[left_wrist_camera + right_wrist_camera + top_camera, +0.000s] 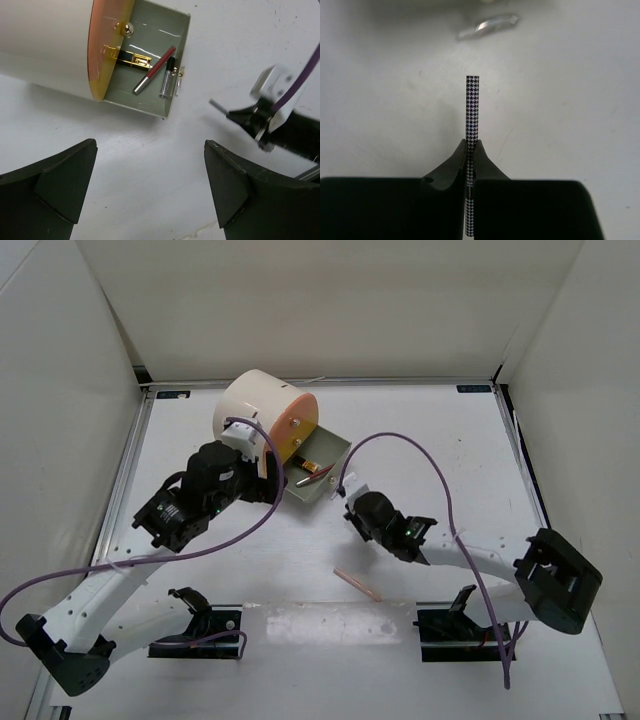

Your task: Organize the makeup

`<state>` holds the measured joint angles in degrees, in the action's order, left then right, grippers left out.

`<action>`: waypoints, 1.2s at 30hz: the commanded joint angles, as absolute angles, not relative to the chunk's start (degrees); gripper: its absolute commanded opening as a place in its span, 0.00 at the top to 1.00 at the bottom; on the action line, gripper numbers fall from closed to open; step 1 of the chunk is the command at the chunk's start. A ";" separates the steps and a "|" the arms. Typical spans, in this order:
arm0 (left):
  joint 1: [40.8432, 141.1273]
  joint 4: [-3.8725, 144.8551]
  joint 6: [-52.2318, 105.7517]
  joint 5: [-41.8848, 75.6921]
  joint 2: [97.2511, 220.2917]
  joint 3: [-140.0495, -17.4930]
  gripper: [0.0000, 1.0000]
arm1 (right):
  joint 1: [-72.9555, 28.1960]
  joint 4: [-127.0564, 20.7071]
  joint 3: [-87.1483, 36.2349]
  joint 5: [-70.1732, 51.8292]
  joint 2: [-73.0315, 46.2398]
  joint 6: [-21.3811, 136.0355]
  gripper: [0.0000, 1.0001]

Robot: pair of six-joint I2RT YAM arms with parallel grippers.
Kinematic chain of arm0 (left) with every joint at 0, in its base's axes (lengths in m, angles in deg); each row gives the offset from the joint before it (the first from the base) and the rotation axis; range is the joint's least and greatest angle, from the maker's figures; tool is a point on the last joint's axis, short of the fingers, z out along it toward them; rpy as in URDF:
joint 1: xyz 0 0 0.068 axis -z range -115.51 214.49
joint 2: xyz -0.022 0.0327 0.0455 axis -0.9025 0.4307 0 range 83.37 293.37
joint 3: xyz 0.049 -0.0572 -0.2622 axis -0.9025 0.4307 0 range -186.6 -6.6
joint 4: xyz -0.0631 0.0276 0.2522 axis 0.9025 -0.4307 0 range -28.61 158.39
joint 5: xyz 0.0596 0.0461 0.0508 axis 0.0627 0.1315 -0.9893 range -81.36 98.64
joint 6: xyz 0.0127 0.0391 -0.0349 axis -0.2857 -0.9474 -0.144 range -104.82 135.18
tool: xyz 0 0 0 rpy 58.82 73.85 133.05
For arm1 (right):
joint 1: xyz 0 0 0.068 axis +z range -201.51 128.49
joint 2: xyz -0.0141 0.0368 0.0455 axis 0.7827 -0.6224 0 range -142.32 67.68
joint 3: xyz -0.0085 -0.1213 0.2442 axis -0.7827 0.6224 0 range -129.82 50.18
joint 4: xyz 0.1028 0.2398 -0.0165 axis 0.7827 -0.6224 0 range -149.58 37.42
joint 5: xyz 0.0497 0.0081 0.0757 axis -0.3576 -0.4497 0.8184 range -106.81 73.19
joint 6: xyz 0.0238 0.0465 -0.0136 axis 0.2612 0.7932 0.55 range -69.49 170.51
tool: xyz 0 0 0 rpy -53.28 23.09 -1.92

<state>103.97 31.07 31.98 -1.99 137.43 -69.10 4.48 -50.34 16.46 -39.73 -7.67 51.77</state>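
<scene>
Thin black-and-white houndstooth pencil pinched low in right gripper: light, stiff, probably pivots. Left gripper wide open, empty.

Houndstooth pencil pinched in right hand; pink pencil lies on table.
</scene>
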 commanded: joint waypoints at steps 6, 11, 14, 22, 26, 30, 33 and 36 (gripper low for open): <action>103.77 30.59 34.60 -3.31 132.24 -64.09 0.02 | -3.34 -42.74 -5.85 -40.71 -11.75 52.93 0.99; 103.86 31.65 36.18 -3.57 130.48 -62.33 0.02 | -5.10 -44.41 -16.96 -43.52 -21.60 71.75 0.96; 103.86 30.08 37.06 -4.71 129.77 -63.11 0.02 | -5.80 -44.23 -19.52 -47.04 -26.00 82.04 0.95; 103.77 26.90 37.34 -8.24 128.72 -64.61 0.02 | -6.51 -40.28 -17.85 -46.18 -30.05 93.22 0.83; 103.77 26.03 36.01 -8.14 129.94 -66.36 0.02 | -6.51 -42.10 -18.55 -43.19 -31.89 93.75 0.66; 103.77 25.85 36.01 -7.97 131.52 -66.54 0.02 | -6.86 -45.71 -20.14 -41.78 -32.86 94.11 0.60; 103.77 25.67 35.22 -5.61 132.58 -66.89 0.02 | -6.86 -45.64 -18.73 -41.42 -31.11 93.67 0.60; 103.77 25.93 34.95 -3.32 134.68 -66.98 0.02 | -6.95 -45.02 -16.27 -43.17 -27.42 92.35 0.59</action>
<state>103.97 26.13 35.85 -6.10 133.14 -64.84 -6.51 -46.01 -17.39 -41.54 -31.97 92.34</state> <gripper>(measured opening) 0.985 0.406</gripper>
